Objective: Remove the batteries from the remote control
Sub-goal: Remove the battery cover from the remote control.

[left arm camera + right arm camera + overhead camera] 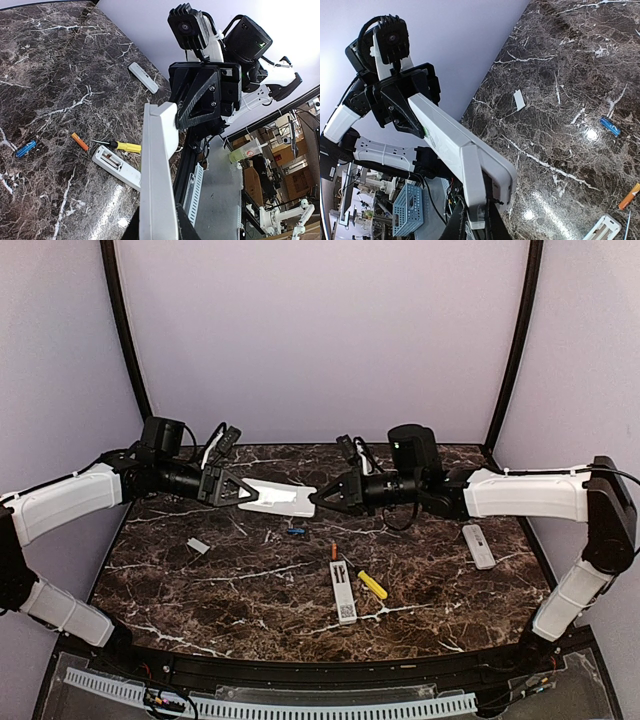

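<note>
A white remote control (280,498) hangs in the air between my two grippers. My left gripper (243,490) is shut on its left end; the left wrist view shows the remote (157,175) edge-on in the jaws. My right gripper (318,498) is shut on a narrow white strip, seemingly the cover (472,187), at the remote's right end (502,175). Batteries inside the held remote are hidden. On the table lie a blue battery (296,531) and an orange battery (334,551).
A second remote (343,592) lies with its compartment open at front centre, next to a yellow-handled screwdriver (371,584). A third remote (478,546) lies to the right. A loose white cover (198,546) lies to the left.
</note>
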Motion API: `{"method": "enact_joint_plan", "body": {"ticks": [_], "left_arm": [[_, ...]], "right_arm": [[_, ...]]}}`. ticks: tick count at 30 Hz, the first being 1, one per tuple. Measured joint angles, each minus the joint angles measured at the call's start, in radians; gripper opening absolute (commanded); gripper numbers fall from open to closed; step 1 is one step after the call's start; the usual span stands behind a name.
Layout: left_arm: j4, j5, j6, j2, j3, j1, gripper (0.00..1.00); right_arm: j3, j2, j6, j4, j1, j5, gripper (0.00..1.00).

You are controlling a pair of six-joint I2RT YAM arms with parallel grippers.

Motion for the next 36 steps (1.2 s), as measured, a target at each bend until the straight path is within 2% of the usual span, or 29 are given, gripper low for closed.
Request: {"method": "enact_joint_plan", "body": {"ticks": [6, 16, 36], "left_arm": [[0.0, -0.001, 0.0, 0.0, 0.0, 0.001, 0.0], [0.001, -0.011, 0.001, 0.002, 0.0, 0.0, 0.0], [0.061, 0.029, -0.044, 0.004, 0.0, 0.015, 0.0]], "right_arm": [[0.0, 0.0, 0.0, 0.006, -0.001, -0.006, 0.0], [-0.001, -0.013, -0.005, 0.001, -0.001, 0.009, 0.0], [-0.081, -0.141, -0.017, -0.011, -0.024, 0.074, 0.0]]}}
